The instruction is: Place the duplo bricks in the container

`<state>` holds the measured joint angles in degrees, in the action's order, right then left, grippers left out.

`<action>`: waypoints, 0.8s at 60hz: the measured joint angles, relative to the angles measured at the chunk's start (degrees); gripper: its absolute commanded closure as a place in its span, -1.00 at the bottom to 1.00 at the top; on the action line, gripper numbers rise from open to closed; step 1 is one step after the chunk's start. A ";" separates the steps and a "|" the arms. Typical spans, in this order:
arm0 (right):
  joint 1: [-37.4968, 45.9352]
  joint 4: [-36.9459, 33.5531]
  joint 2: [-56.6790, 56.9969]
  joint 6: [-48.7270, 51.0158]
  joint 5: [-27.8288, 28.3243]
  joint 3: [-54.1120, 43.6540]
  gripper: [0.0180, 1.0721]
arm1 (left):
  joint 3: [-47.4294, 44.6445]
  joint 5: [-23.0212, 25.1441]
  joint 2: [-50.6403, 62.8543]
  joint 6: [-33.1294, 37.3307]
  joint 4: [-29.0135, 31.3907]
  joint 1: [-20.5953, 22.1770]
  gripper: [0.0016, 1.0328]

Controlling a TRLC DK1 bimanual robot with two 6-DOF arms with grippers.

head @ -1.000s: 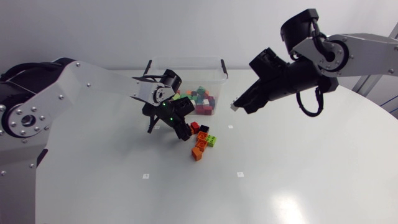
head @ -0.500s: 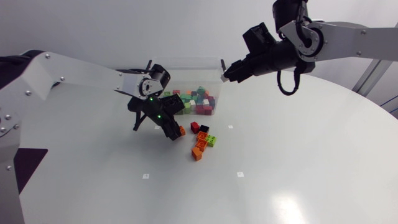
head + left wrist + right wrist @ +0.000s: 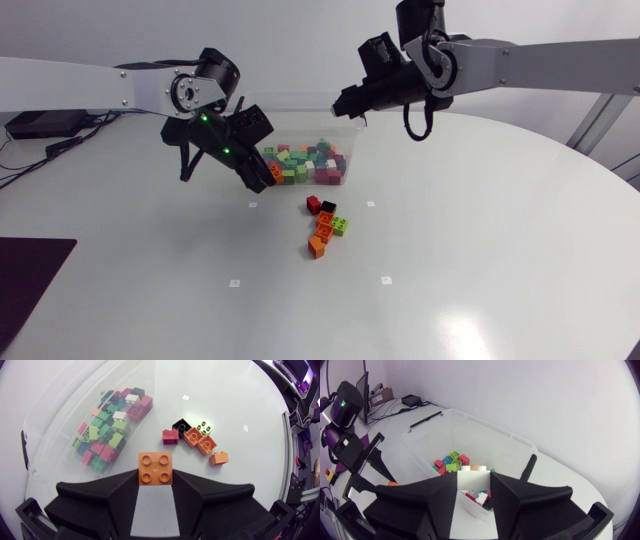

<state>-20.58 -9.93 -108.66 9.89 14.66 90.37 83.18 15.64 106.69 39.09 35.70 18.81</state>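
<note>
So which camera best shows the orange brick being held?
Left wrist view: the orange four-stud plastic brick sits large between the jaws. Head view shows it small; right wrist view shows an orange speck at most.

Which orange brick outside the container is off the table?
The orange brick gripped in the left end effector; the other orange bricks lie on the table.

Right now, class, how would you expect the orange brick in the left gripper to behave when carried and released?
The orange brick looks stiff: its edges are square in the left gripper. It is probably light, as a pinch at one end holds it. Flat, boxy faces suggest it will settle rather than roll.
</note>
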 measured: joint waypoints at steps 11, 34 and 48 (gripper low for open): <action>-1.81 2.86 -3.74 -0.74 -3.19 2.01 0.27 | 0.59 0.87 -1.88 -0.28 0.48 -1.09 0.41; -3.39 4.20 -8.83 -1.01 -7.26 7.02 -0.88 | 6.73 2.82 -2.19 -10.62 -10.03 -4.83 0.41; -3.32 4.87 -0.20 -1.18 -7.28 0.35 -0.90 | 9.86 3.08 -1.51 -17.05 -16.63 -5.81 0.41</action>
<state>-23.90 -5.06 -108.86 8.71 7.38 90.72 93.03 18.72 105.19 22.04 19.07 12.99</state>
